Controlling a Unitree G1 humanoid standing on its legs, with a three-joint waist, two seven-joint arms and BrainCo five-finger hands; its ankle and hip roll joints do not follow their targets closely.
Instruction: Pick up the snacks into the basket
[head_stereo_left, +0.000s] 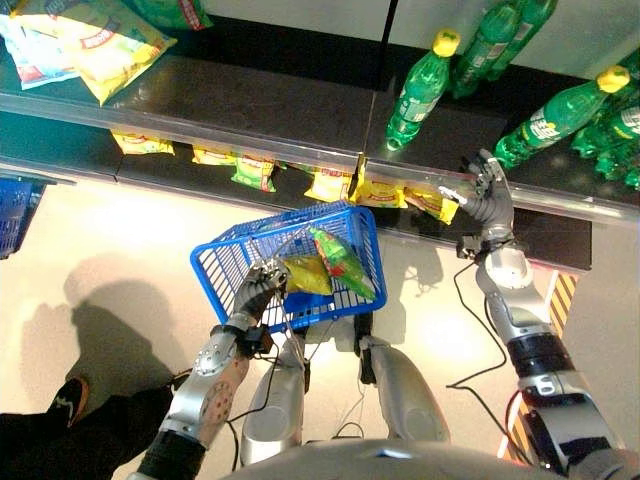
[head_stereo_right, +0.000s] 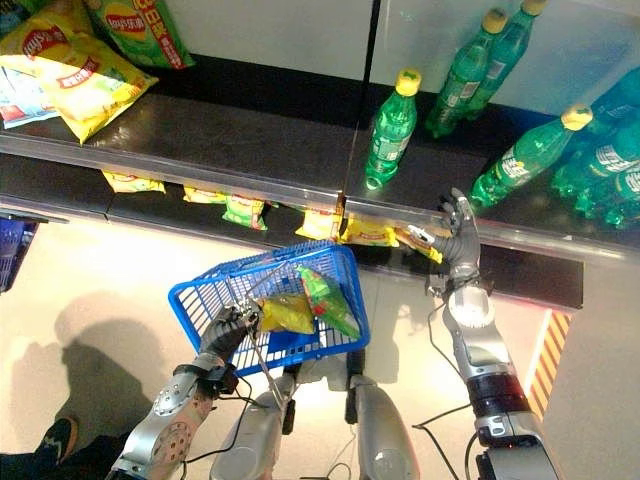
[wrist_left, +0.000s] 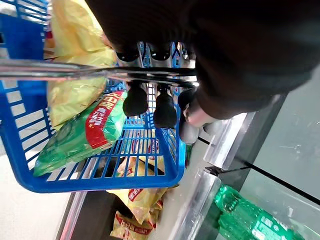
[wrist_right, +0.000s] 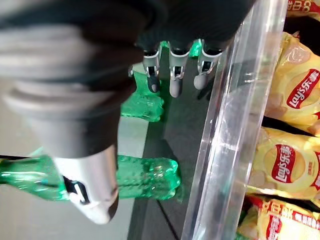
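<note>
Left hand (head_stereo_left: 262, 288) is curled tight round the wire handle (wrist_left: 75, 70) of the blue plastic basket (head_stereo_left: 232, 262) at frame centre, a yellow snack bag (head_stereo_left: 308, 274) and a green snack bag (head_stereo_left: 343, 264) inside. Right hand (head_stereo_left: 488, 195), fingers spread and empty, hangs at the clear shelf edge (wrist_right: 227, 125), upper right, beside green plastic bottles (head_stereo_left: 548, 120). More yellow snack bags (head_stereo_left: 378, 192) line the lower shelf.

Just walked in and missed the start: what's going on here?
A humanoid robot is collecting snacks from a store shelf. Its left hand grips the metal handle of a blue basket, which already holds a yellow snack bag and a green snack bag. Its right hand is raised, fingers open and holding nothing, at the clear front rail of the shelf, near the green bottles. More yellow snack bags lie on the tier below.
</note>
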